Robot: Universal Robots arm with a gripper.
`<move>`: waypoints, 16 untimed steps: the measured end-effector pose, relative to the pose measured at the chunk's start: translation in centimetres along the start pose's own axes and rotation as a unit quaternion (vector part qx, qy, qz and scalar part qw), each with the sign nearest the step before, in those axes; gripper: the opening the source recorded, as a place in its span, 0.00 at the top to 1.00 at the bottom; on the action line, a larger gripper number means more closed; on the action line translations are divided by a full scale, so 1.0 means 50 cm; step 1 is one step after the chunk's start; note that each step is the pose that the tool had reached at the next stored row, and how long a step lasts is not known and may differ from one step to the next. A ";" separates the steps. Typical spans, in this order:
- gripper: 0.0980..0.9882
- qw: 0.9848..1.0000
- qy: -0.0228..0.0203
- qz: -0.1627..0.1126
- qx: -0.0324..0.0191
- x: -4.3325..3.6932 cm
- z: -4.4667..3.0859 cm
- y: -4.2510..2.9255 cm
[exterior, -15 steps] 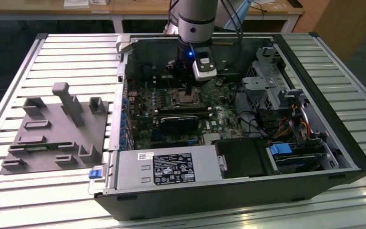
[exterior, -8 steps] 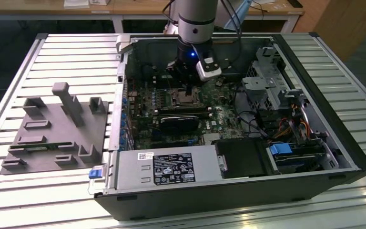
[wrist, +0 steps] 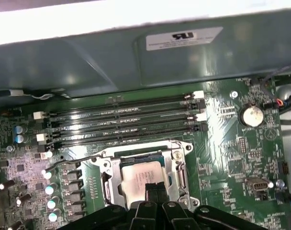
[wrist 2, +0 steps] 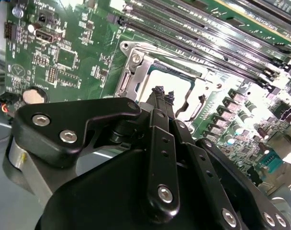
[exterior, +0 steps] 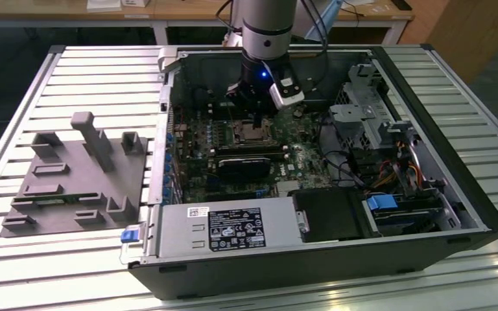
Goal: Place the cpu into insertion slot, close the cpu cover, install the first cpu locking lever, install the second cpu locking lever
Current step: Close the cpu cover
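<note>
The cpu (wrist: 139,173) lies in the insertion slot (wrist: 180,149), its dull silver top showing through the window of the cpu cover (wrist: 108,178). The cover lies flat over the cpu (wrist 2: 172,81), and its silver frame (wrist 2: 130,76) rims the chip. A thin wire locking lever (wrist: 71,159) sticks out sideways from one corner of the socket. My gripper (wrist: 155,190) hangs just above the chip with its two black fingers pressed together and nothing between them. In the second wrist view, the gripper (wrist 2: 163,92) points its tips at the chip's edge. From outside, the gripper (exterior: 256,122) stands upright over the socket inside the open case.
Long black memory slots (wrist: 121,122) run beside the socket, and a coin battery (wrist: 251,115) and a row of capacitors (wrist: 53,189) sit close by. The case wall (wrist: 136,57) rises behind them. A power supply (exterior: 223,230), drive cage (exterior: 370,113) and grey fixture (exterior: 76,175) surround the board.
</note>
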State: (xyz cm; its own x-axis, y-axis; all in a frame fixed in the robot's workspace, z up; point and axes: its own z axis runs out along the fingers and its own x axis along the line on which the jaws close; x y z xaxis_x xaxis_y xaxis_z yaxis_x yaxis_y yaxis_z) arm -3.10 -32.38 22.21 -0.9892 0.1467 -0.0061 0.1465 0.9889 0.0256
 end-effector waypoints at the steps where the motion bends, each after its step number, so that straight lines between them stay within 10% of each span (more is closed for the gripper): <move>1: 1.00 1.000 0.000 -0.001 -0.001 0.000 0.000 0.000; 8: 1.00 1.000 -0.002 -0.001 -0.001 0.002 0.000 -0.001; 16: 1.00 1.000 -0.016 -0.001 -0.003 0.015 0.003 -0.009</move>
State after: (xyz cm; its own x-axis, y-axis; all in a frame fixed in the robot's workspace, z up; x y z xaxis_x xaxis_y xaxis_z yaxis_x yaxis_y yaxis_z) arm -3.91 -32.72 22.03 -0.9887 0.1452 -0.0379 0.1440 0.9891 0.0321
